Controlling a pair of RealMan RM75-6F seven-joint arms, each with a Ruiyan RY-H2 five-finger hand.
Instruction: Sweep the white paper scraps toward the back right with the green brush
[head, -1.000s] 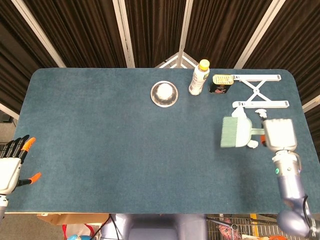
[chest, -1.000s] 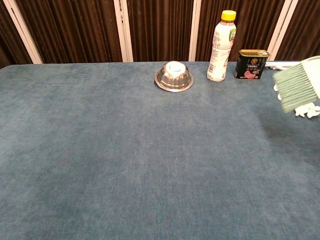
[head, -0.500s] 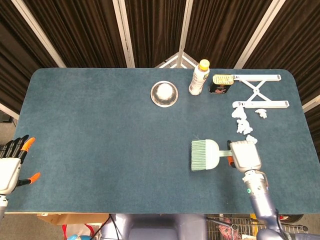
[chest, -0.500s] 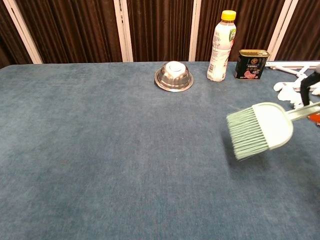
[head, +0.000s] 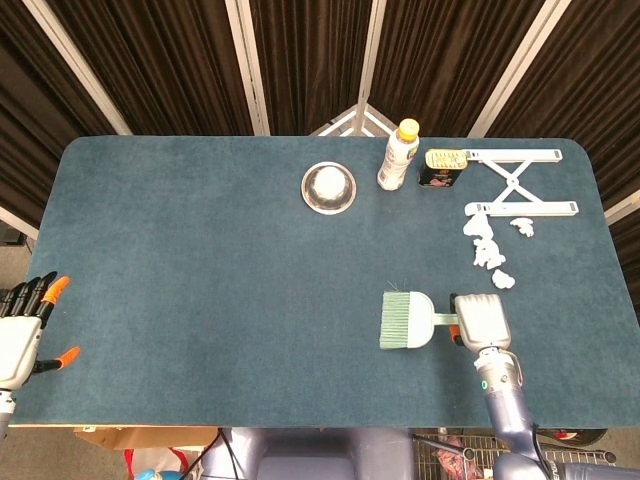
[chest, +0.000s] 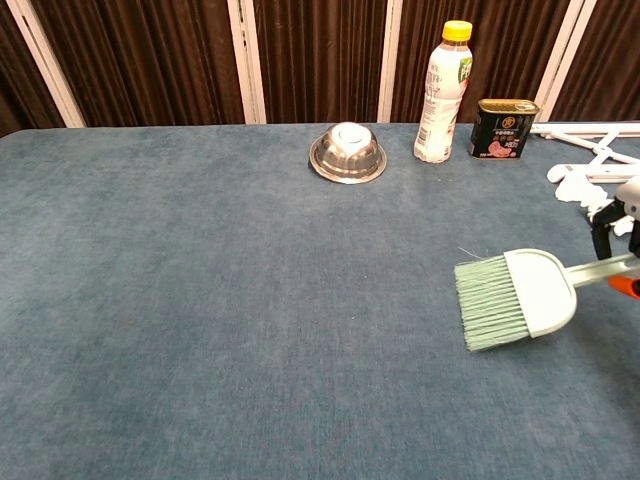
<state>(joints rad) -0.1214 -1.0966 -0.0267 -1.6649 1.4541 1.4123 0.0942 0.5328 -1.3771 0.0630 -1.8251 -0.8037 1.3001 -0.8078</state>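
Although the white paper scraps (head: 489, 245) already lie gathered toward the back right of the worktop (head: 200, 280), beside the white folding stand (head: 520, 182), the sweeping looks largely done, perhaps finished. Grasping the green brush (head: 406, 319) by its handle, the right hand (head: 481, 322) holds it near the front edge, well apart from the scraps, while the left hand (head: 22, 333) idles released at the front left corner.

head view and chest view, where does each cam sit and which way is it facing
Head view: high above the near edge, looking down on the whole table; shows the left hand and the right hand holding the green brush.
Chest view: low at the near edge, facing the back curtains; only a bit of the right hand.
Shared: brush, white paper scraps, bowl, bottle, can.
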